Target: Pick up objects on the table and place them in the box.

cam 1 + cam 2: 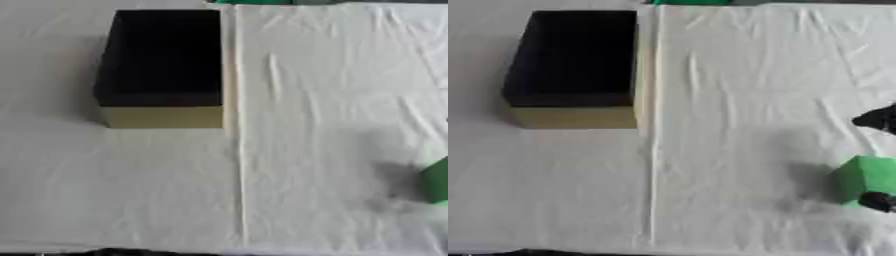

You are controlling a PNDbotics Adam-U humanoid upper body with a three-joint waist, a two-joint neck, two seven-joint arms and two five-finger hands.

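A big box (570,60) sits on the counter (562,190) on the far left side. The box is open at the top and looks black and dark inside. Its front wall is a pale yellow-brown colour. Nothing can be seen inside the box because it is so dark. The counter is covered with white cloth (745,100), and the cloth has many small wrinkles. A long fold line runs down the cloth just to the right of the box. A green block (866,179) is at the right edge, well apart from the box, on the near side of the counter. It throws a soft grey shadow on the cloth to its left. The right hand (878,200) shows only as small black bits at the right edge. One black bit touches the green block low on its near right corner, and another black bit (878,119) pokes in above the block, apart from it. Little of this hand shows, but its fingers are apart, not closed on the block. A strip of something green (691,2) peeks in at the far edge of the counter.
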